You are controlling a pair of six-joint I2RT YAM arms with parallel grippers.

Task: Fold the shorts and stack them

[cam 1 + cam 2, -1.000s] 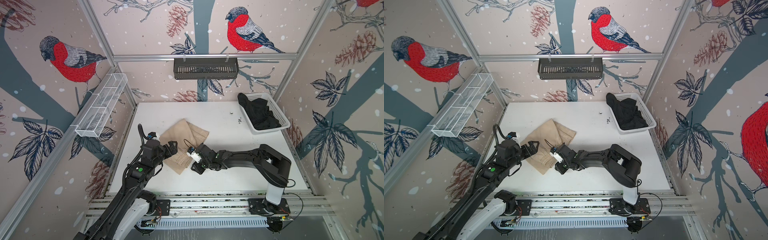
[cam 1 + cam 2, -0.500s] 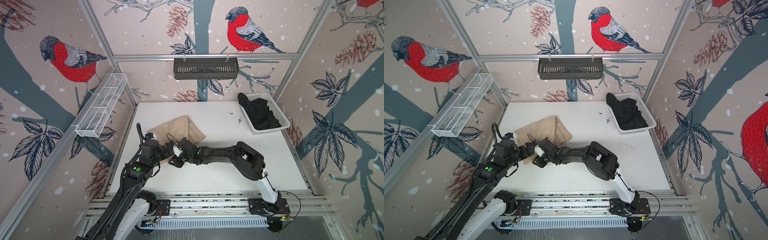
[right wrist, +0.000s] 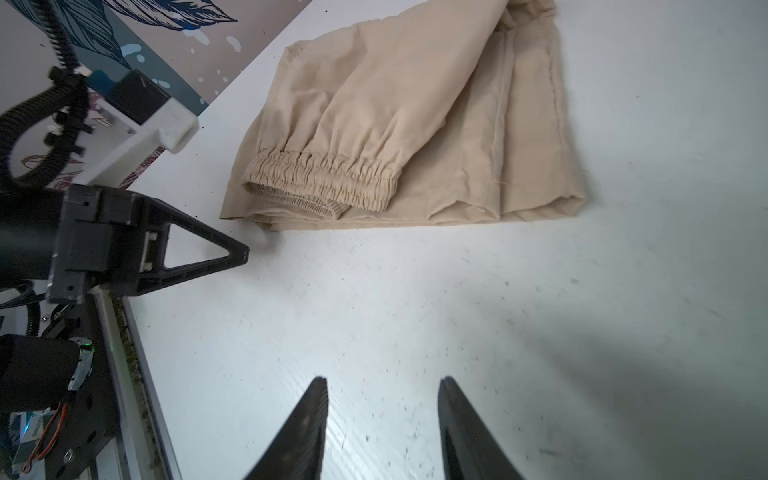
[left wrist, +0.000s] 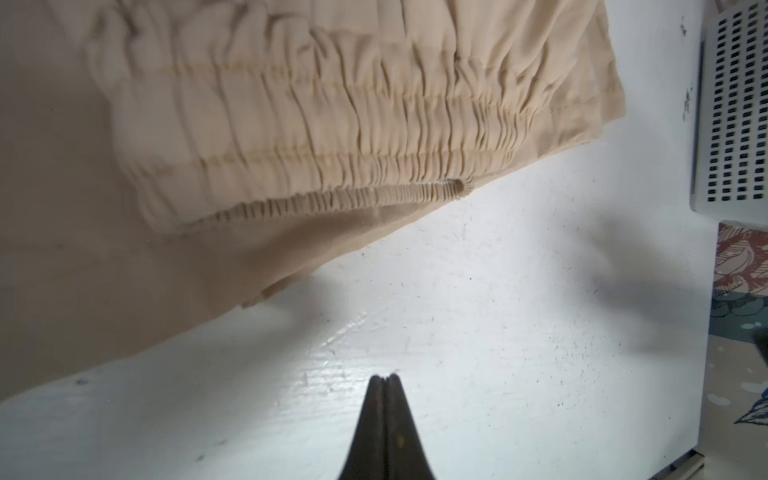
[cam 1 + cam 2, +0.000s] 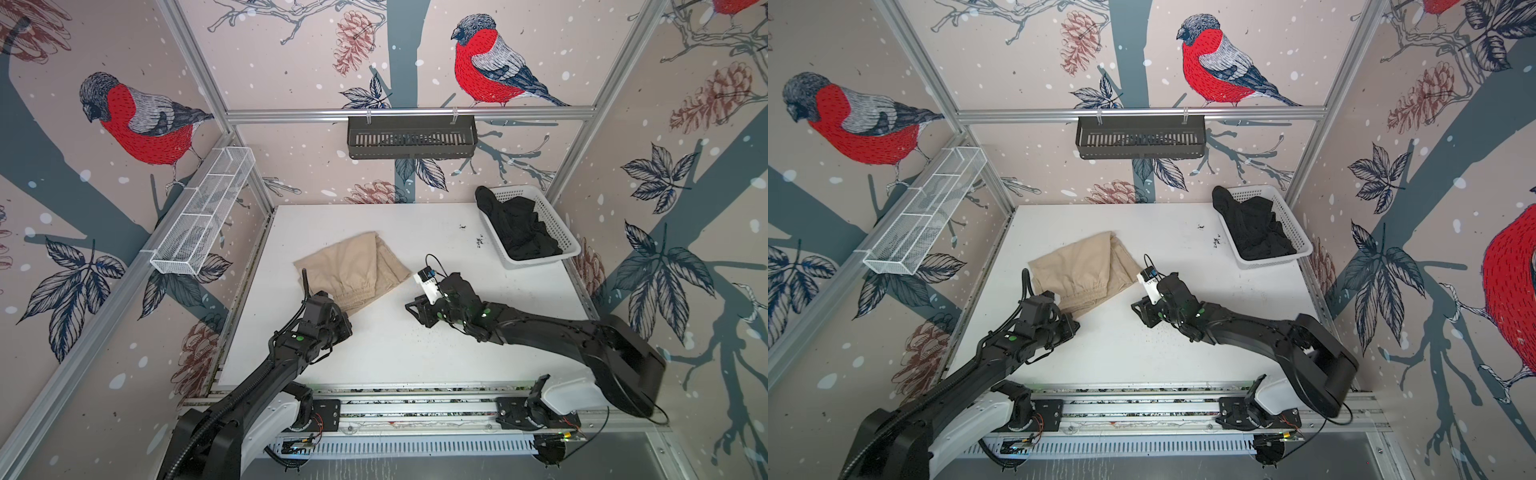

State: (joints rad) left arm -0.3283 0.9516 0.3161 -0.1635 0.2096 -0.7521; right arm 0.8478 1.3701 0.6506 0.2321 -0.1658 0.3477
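Observation:
The beige shorts (image 5: 353,268) (image 5: 1086,268) lie folded on the white table, the gathered waistband (image 3: 320,174) (image 4: 332,137) facing the arms. The black shorts (image 5: 519,232) (image 5: 1254,228) are heaped in the white basket (image 5: 567,243) (image 5: 1302,245) at the back right. My left gripper (image 5: 350,329) (image 5: 1077,326) (image 4: 384,377) is shut on nothing, low over bare table just beside the beige pair's near corner. My right gripper (image 5: 411,309) (image 5: 1137,309) (image 3: 384,380) is open and empty over the table, right of the beige shorts and apart from them.
A black rack (image 5: 411,137) hangs on the back wall and a white wire shelf (image 5: 203,212) on the left wall. Dark crumbs (image 5: 478,241) speckle the table near the basket. The metal rail (image 5: 395,407) runs along the front edge.
My right gripper swept left across the beige shorts, then drew back to the right. The shorts shifted slightly left and back. My left gripper went from open to shut.

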